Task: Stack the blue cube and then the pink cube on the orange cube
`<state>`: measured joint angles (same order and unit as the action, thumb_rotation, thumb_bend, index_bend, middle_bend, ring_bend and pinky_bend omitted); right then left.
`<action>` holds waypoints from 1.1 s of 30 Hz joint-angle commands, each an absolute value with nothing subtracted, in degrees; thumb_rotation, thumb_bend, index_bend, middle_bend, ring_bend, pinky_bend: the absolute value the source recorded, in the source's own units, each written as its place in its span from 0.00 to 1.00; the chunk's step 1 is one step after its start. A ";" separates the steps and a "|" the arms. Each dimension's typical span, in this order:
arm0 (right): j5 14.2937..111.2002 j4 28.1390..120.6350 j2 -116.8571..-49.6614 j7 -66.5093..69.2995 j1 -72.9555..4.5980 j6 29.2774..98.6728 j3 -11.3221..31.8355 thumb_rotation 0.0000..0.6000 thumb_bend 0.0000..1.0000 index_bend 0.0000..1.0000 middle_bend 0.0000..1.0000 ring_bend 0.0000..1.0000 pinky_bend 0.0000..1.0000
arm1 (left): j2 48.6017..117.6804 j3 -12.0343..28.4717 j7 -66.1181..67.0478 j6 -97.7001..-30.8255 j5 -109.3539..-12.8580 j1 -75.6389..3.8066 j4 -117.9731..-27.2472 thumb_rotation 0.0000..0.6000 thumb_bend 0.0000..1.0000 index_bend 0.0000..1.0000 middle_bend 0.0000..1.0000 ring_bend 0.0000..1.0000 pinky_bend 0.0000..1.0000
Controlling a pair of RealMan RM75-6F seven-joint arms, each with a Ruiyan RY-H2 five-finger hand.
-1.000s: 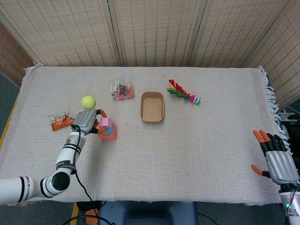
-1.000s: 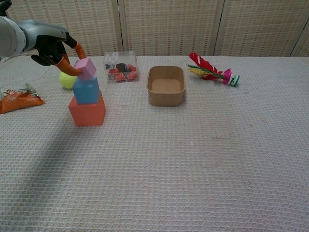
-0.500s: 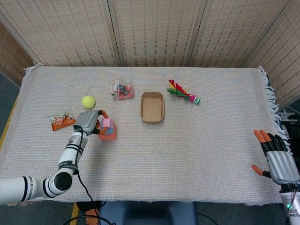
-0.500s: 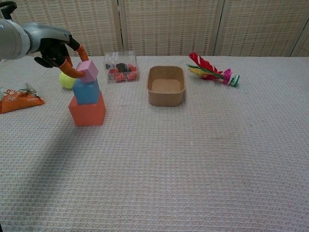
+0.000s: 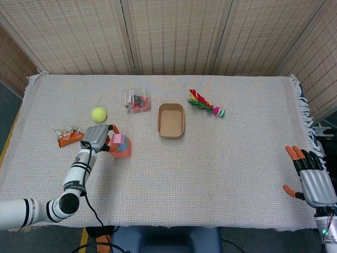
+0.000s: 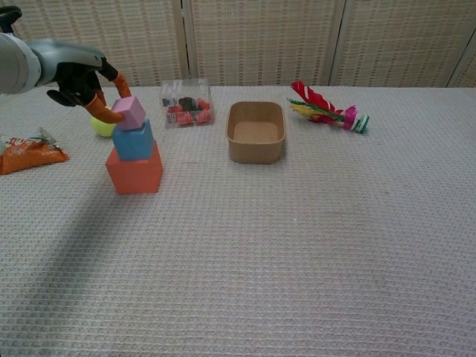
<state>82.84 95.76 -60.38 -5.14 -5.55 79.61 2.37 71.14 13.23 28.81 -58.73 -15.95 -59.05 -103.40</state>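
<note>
The orange cube (image 6: pixel 134 174) stands on the cloth at the left, with the blue cube (image 6: pixel 134 140) on top of it. The pink cube (image 6: pixel 130 111) sits slightly tilted on the blue one. My left hand (image 6: pixel 78 76) reaches in from the left and pinches the pink cube between orange-tipped fingers (image 6: pixel 102 112). From above, the left hand (image 5: pixel 96 135) is beside the pink cube (image 5: pixel 117 139), which covers only part of the blue cube (image 5: pixel 123 147) and orange cube (image 5: pixel 123 154). My right hand (image 5: pixel 314 180) hangs open off the table's right edge, holding nothing.
A yellow ball (image 6: pixel 101 126) and an orange snack packet (image 6: pixel 30 156) lie left of and behind the stack. A clear box of small parts (image 6: pixel 187 103), a brown tray (image 6: pixel 256 153) and a feather toy (image 6: pixel 327 108) sit further right along the back.
The left hand has drawn slightly left and the pink cube has shifted left with it, settling lower on the blue cube. The right hand has not moved.
</note>
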 commanded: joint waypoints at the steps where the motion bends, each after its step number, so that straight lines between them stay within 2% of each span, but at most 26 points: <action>1: 82.81 95.76 -60.38 -5.15 -5.53 79.67 2.40 1.00 0.06 0.00 0.00 0.00 0.00 | 71.16 13.13 28.70 -58.53 -15.97 -58.90 -103.10 1.00 0.41 0.48 1.00 1.00 1.00; 16: 82.82 95.81 -60.39 -5.27 -5.45 79.79 2.44 1.00 0.06 0.00 0.00 0.00 0.00 | 71.16 12.92 28.45 -57.83 -16.95 -58.57 -102.59 1.00 0.41 0.32 1.00 1.00 1.00; 33: 82.86 95.85 -60.39 -5.31 -5.40 79.91 2.48 1.00 0.06 0.00 0.00 0.00 0.00 | 70.72 12.85 28.27 -58.56 -18.88 -58.05 -104.41 1.00 0.41 0.27 1.00 1.00 1.00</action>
<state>82.86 95.85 -60.39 -5.31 -5.40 79.91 2.48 70.78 12.87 28.29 -58.49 -18.81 -58.11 -104.35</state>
